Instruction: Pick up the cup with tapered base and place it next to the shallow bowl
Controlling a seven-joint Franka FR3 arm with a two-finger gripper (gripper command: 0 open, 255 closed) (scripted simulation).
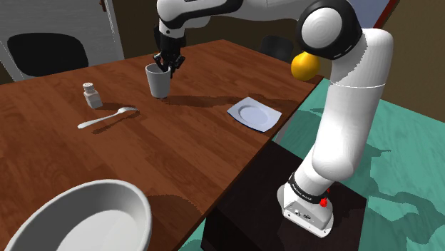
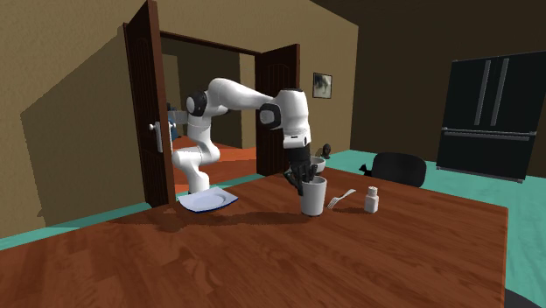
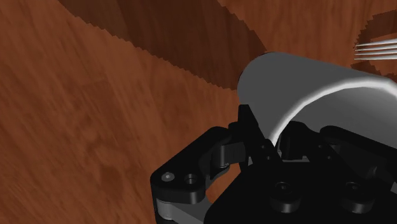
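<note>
A white cup (image 1: 157, 80) that narrows toward its base stands upright on the brown wooden table (image 1: 178, 157), far from the stand. My black gripper (image 1: 170, 66) comes down on the side of its rim nearer the arm and is shut on the cup wall, one finger inside and one outside. In the second exterior view the gripper (image 2: 304, 182) clasps the cup (image 2: 313, 196) on the side nearer the arm. In the wrist view the gripper (image 3: 270, 149) pinches the rim of the cup (image 3: 299, 89). A large shallow white bowl (image 1: 78, 221) sits at the shoulder view's lower left.
A white shaker (image 1: 91, 95) and a pale fork (image 1: 107, 118) lie to the shoulder view's left of the cup. A small white plate (image 1: 254, 113) rests near the table edge by the stand. A black chair (image 1: 46, 53) stands beyond the table.
</note>
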